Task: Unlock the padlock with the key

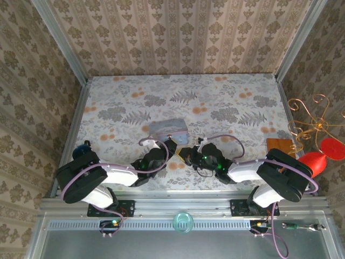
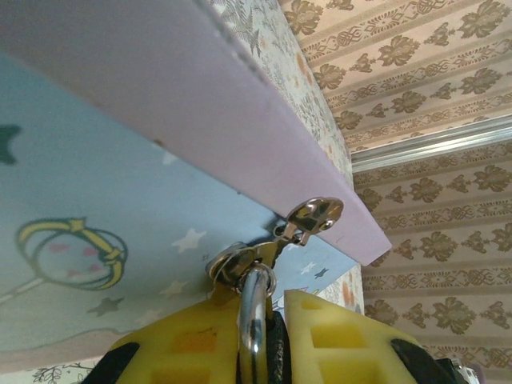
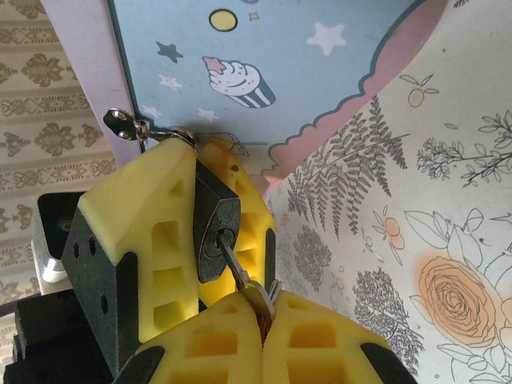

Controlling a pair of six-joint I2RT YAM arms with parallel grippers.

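1. Right gripper [image 3: 262,320] is pinched shut on the key [image 3: 237,270], whose shaft slants up-left into the keyhole of the padlock [image 3: 210,228]
2. Left gripper [image 2: 260,308] clamps the padlock, with the shackle pointing toward the blue box [image 2: 120,200]

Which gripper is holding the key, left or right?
The right gripper: the key is pinched between its yellow fingertips, its tip in the keyhole of the padlock. The left gripper clamps the padlock instead.
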